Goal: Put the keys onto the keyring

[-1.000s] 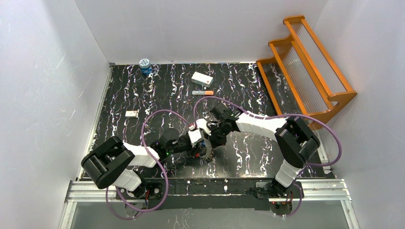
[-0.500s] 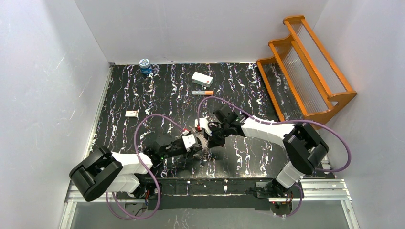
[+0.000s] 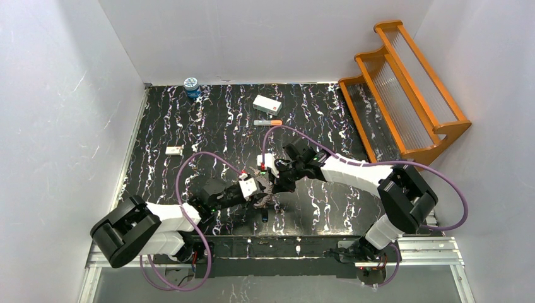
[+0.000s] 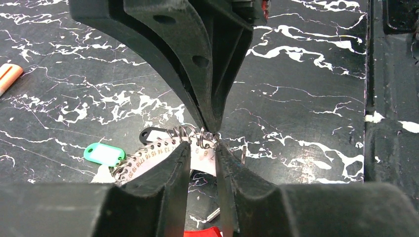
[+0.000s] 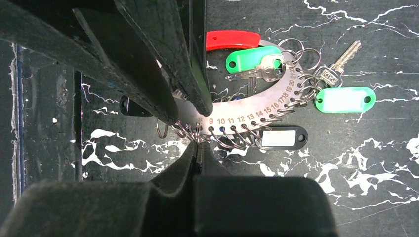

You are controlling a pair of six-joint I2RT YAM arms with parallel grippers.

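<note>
The keyring is a curved silver plate with numbered holes, small split rings and a red end. It carries a green tag, a black tag, a green-headed key and a silver key. My left gripper is closing across the plate's width. My right gripper is shut on a small split ring at the plate's edge, tip to tip with the left gripper. In the top view both grippers meet at the keyring. A small black tag lies just in front.
An orange wooden rack stands at the back right. A white box, an orange-tipped marker, a blue-lidded jar and a small white piece lie on the black marbled table. Purple cables loop over both arms.
The right gripper has moved a little up and left. The left arm's base has swung left. A small black tag now shows on the table in front of the grippers.
</note>
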